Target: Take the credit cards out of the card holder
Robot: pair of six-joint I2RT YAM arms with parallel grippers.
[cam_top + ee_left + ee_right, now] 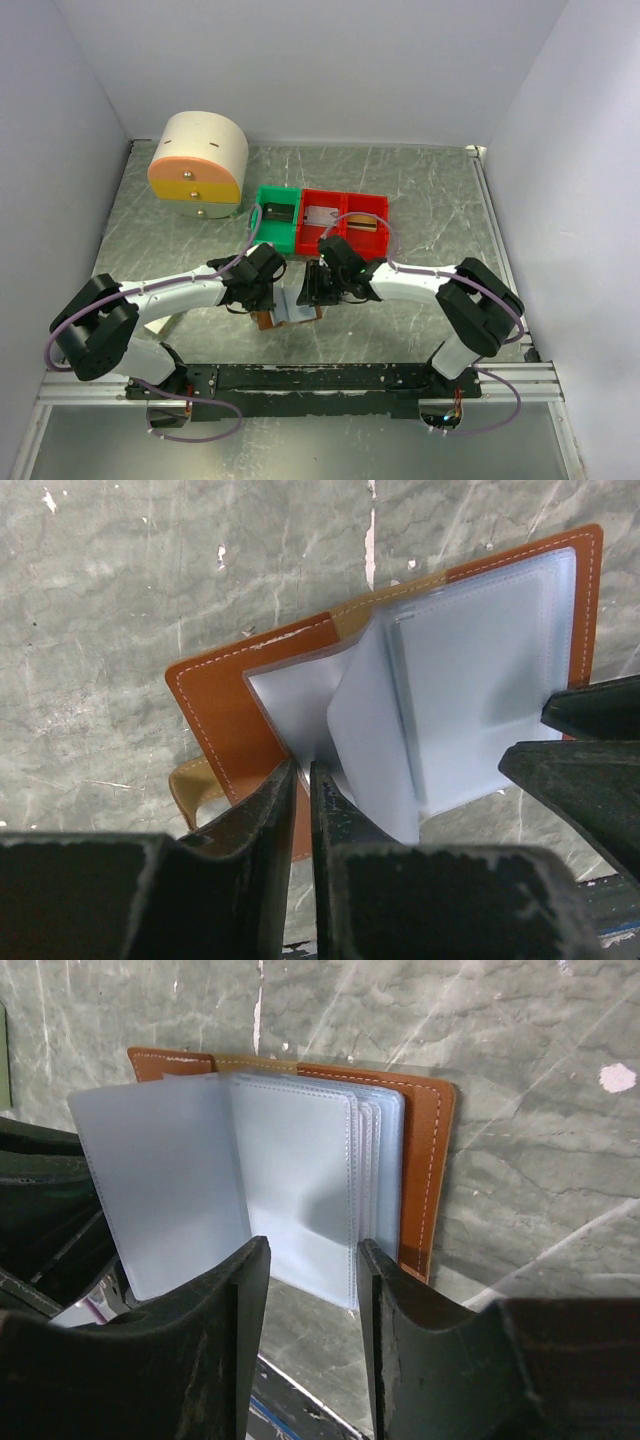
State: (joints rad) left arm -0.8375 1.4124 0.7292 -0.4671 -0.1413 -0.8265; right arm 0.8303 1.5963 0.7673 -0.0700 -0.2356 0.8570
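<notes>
Card holder (288,315) lies open on the bench (420,190) near the red bin (345,193), left claw (300,780) pinching its sleeve, right claw (312,1260) spread, which I think must next grip a card's edge.

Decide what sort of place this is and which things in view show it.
Most likely a robotics lab test cell. Plain white walls box in a grey tabletop; a left arm and right arm are bolted to a rail at its near edge; props sit there: a green bin, red bins, a card holder.
</notes>
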